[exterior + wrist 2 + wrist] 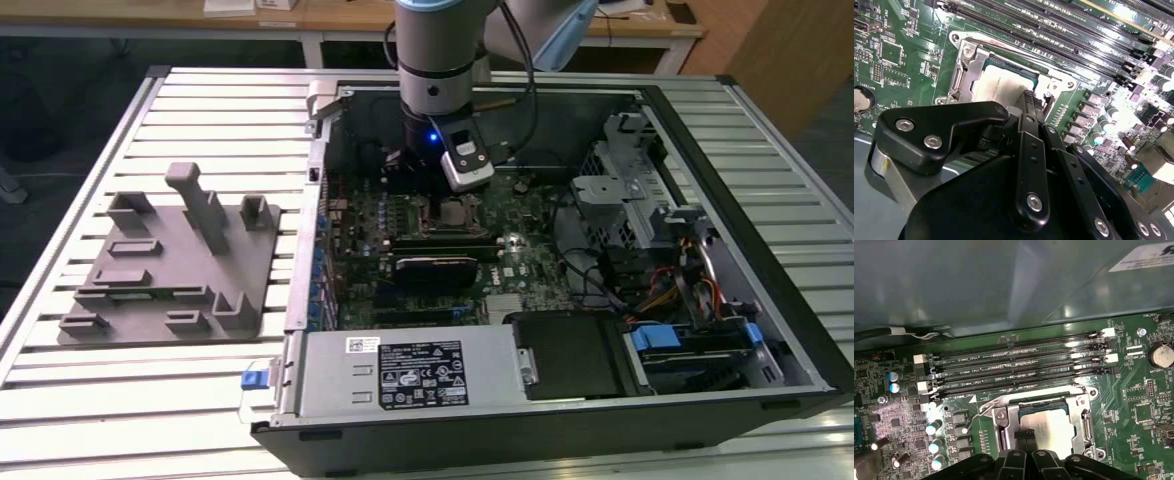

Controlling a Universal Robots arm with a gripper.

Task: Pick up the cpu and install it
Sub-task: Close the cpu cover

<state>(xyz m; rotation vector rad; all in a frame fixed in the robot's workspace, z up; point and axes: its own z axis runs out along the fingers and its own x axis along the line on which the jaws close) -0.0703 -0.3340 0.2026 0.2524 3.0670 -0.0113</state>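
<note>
Slatted bench point(200, 95) carries an open computer case point(427, 440). The hand point(1026, 434), fingers pressed together, touches the cpu point(1053, 427) lying in its socket point(1087, 415). An off-centre push risks bending pins.

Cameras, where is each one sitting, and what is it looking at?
Exterior view: off the arm, high up, looking down into the open computer case; the arm and end effector show.
First wrist view: rides on the arm, facing the motherboard; the end effector's black links show.
Second wrist view: rides on the arm too, from another side; the end effector looms close.
Shared: both wrist views show the cpu in its socket beside the memory slots.
</note>
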